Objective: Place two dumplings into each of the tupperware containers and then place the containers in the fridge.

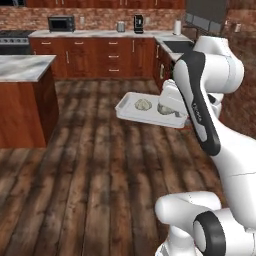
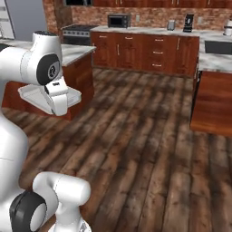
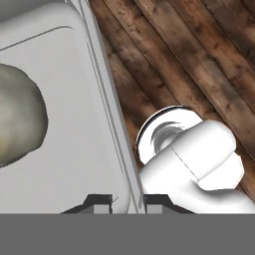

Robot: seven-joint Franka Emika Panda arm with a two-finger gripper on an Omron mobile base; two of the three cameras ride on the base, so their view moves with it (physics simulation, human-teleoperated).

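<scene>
Gripper (image 3: pixel 127 199): fingers closed tight on the rim of one tupperware container (image 1: pixel 131 106), one tip each side of the wall. Container: carried level in mid-air above the wooden floor (image 1: pixel 90 165), two dumplings (image 1: pixel 143 104) inside. Surroundings: island counter (image 1: pixel 22 67) to the left, cabinets (image 1: pixel 95 55) behind. Arm: elbow raised, forearm angled down.
</scene>
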